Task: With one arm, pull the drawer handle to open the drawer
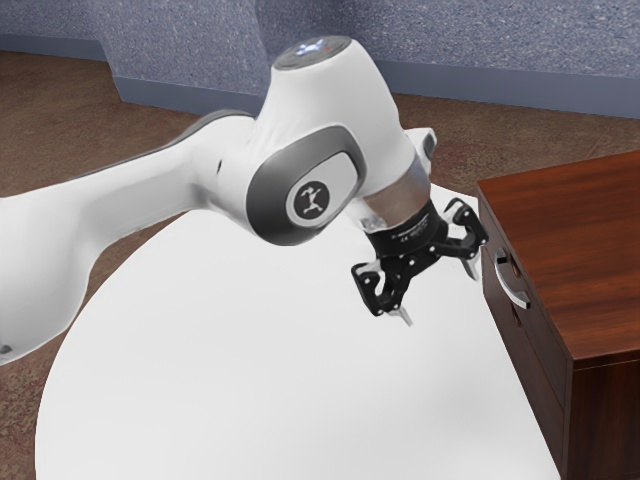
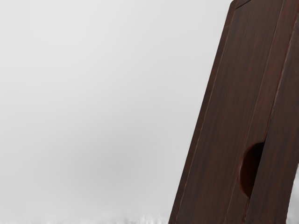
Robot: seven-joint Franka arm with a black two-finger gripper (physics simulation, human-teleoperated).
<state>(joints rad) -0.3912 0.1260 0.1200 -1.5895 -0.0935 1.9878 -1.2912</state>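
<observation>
Step in hand: approach, no contact yet. Black two-finger gripper (image 1: 438,292) is spread wide, holding nothing, and hangs over the right part of the white round table (image 1: 250,390). Dark brown wooden cabinet (image 1: 590,260) stands at the table's right edge. Its curved silver metal drawer handle (image 1: 511,281) sits on the upper drawer front (image 1: 538,328), just beyond the fingers. Drawer looks shut, front flush.

Next move, by my reading: advance until the fingers straddle the handle, close, then pull straight back.
</observation>
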